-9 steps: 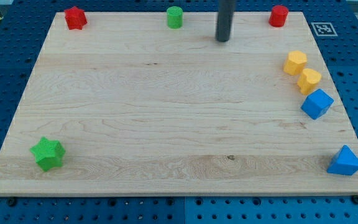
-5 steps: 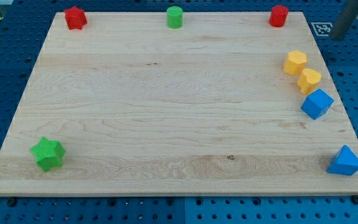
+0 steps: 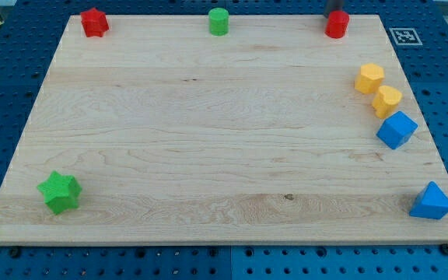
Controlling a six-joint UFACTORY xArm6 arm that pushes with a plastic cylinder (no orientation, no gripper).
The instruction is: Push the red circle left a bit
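The red circle point(image 3: 336, 26) stands at the wooden board's point(image 3: 208, 140) top edge, toward the view's right. My dark rod comes down from the view's top just behind it. My tip point(image 3: 334, 12) touches the red circle's upper side, and its very end is partly hidden by the block.
A red star-like block point(image 3: 94, 22) sits at the top left and a green circle point(image 3: 218, 21) at top centre. Two yellow blocks point(image 3: 369, 78) point(image 3: 387, 101) and a blue cube point(image 3: 396, 129) line the right edge. A blue triangle point(image 3: 431, 202) is at bottom right, a green star point(image 3: 59, 192) at bottom left.
My rod went from top centre out past the board's right corner, then back to the red circle. The red circle has shifted a little left and down.
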